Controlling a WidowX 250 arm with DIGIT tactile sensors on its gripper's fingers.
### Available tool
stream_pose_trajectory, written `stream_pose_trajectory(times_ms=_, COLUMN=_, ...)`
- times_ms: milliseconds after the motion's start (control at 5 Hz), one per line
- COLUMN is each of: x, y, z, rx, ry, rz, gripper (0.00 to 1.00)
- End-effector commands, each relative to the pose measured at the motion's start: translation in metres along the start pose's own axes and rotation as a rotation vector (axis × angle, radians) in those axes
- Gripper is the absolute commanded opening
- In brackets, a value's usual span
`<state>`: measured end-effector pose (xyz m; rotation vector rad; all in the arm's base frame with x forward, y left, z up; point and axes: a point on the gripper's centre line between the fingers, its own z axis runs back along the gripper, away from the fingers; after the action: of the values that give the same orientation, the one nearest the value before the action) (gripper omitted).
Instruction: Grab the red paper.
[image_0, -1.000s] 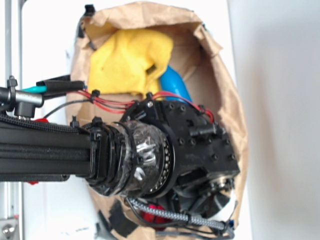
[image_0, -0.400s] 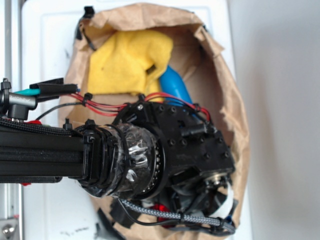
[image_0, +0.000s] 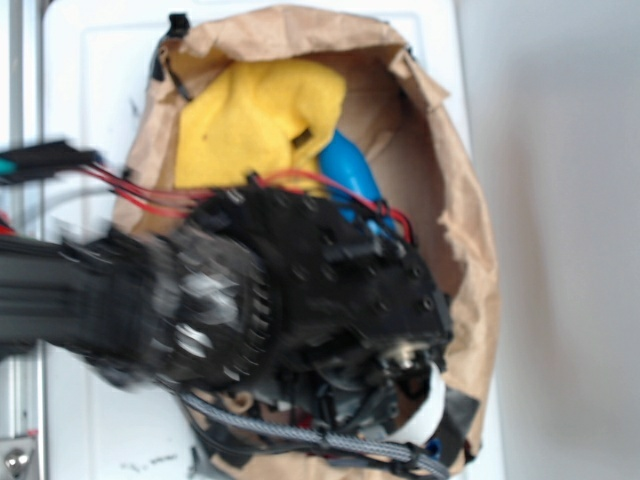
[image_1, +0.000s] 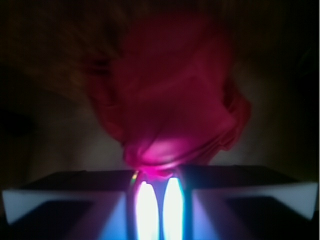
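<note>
Apparently grasp is made: jaws nearly together, pinching a fold of the crumpled red paper wad at 6 o'clock; only lifting it out of the brown paper bag remains.

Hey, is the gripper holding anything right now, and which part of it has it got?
Yes. In the wrist view the gripper is shut on the red paper, pinching its lower edge, a small fold, between nearly closed fingers. The rest of the wad bulges free beyond them.
</note>
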<state>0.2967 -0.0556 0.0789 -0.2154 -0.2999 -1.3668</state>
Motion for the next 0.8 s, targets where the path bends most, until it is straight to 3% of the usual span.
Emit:
stream_pose_trajectory(times_ms=0, x=-0.034, y=0.018, z=0.115, rx=0.270, ry=0.040, rz=0.202, gripper=0.00)
stream_pose_trajectory(times_ms=200, x=-0.038, y=0.024, z=0.126, rx=0.204, ry=0.002, rz=0.193, gripper=0.13)
stream_pose_trajectory(times_ms=400, x=-0.032, y=0.021, z=0.107, rx=0.158, ry=0.016, rz=0.133, gripper=1.00)
stream_pose_trajectory(times_ms=600, x=-0.020, y=0.008, z=0.068, rx=0.108, ry=0.051, rz=0.037, gripper=1.00)
